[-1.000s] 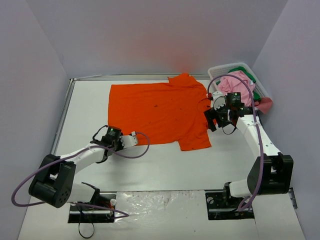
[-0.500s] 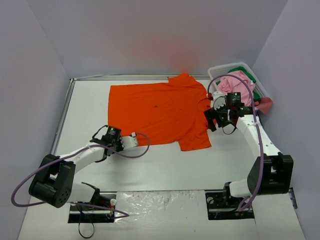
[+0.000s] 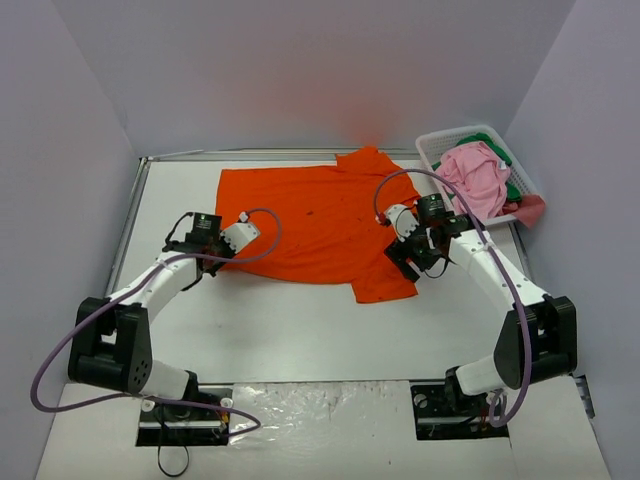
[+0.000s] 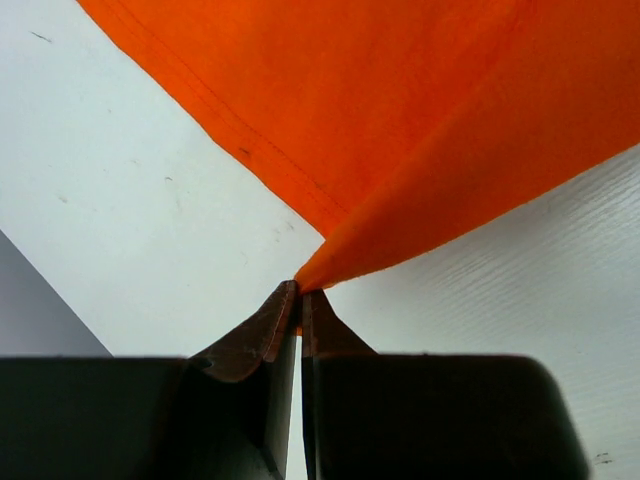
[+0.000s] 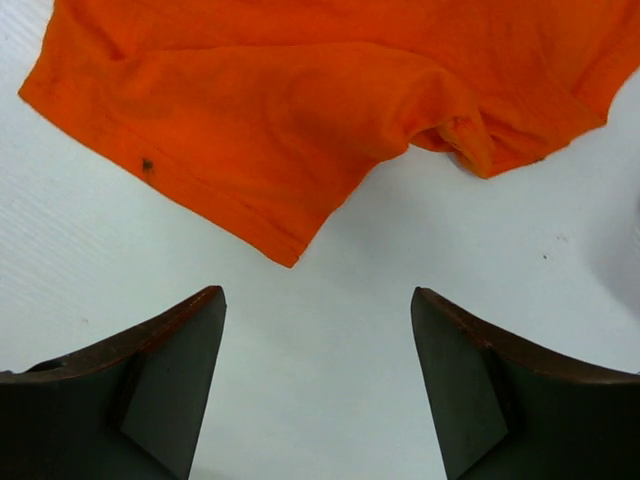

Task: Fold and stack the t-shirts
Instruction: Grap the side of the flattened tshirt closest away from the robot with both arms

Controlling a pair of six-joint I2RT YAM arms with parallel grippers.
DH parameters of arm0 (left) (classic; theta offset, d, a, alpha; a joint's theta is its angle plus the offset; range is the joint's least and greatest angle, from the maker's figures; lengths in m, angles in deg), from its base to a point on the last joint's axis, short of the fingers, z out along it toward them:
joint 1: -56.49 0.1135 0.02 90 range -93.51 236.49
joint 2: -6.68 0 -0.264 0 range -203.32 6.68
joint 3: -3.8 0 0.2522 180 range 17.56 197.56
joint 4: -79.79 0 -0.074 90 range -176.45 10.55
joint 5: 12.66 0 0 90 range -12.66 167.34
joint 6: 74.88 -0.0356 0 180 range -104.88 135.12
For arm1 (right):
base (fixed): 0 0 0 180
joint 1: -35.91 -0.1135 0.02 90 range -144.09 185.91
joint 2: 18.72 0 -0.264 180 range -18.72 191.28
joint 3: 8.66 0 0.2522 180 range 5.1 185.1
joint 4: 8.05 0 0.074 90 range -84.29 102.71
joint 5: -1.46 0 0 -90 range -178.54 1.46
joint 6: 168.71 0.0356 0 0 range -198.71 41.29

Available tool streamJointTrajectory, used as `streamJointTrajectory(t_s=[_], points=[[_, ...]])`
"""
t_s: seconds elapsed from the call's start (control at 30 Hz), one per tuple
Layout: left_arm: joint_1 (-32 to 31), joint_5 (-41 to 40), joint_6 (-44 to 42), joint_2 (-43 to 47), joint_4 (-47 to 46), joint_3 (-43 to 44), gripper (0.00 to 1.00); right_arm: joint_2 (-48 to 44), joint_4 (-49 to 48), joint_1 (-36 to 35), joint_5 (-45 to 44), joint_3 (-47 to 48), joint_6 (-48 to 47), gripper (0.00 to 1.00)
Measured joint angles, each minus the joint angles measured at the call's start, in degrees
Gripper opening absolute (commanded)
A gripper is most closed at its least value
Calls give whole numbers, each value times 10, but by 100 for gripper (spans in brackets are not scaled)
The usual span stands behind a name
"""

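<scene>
Top view: a bright orange t-shirt (image 3: 320, 215) lies spread sideways across the far half of the smooth white table (image 3: 300, 330), its cloth mostly flat. The left gripper (image 3: 228, 252) is clamped tight on the near hem corner, which rises off the surface. The right gripper (image 3: 408, 262) stands wide apart and grips nothing, just beside the near short sleeve. Beyond it and to its right, a white slotted plastic basket (image 3: 436, 146) holds a crumpled pink t-shirt (image 3: 475, 175) with a green t-shirt (image 3: 514, 186) under it. Lilac cables (image 3: 60, 350) loop along both arms.

Left wrist view: the 2 dark fingertips (image 4: 275, 320) meet on a pinched point of orange fabric. From there the cloth fans away in 2 taut sheets, a stitched hem (image 4: 230, 140) running off to the left. Scuffed white tabletop shows either side of the tips.

Right wrist view: 2 blunt dark fingers (image 5: 170, 370) frame bare table. Ahead of them lies the soft, rumpled sleeve (image 5: 250, 170), its corner pointing back between them without touching. A small dark speck (image 5: 147, 163) marks the cloth ahead of the left finger.
</scene>
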Motion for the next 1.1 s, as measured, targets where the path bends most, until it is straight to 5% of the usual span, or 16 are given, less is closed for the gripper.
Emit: streamJointTrajectory(t_s=[0.5,0.7,1.1], points=[[27,-59,87,-85,0,25,2,-34,-7,-25,-4,-74,-249,63],[44,-64,99,-90,-1,25,2,-36,-12,-16,43,-85,-335,39],[62,-56,105,-90,0,25,2,24,8,-30,93,-84,-373,39]])
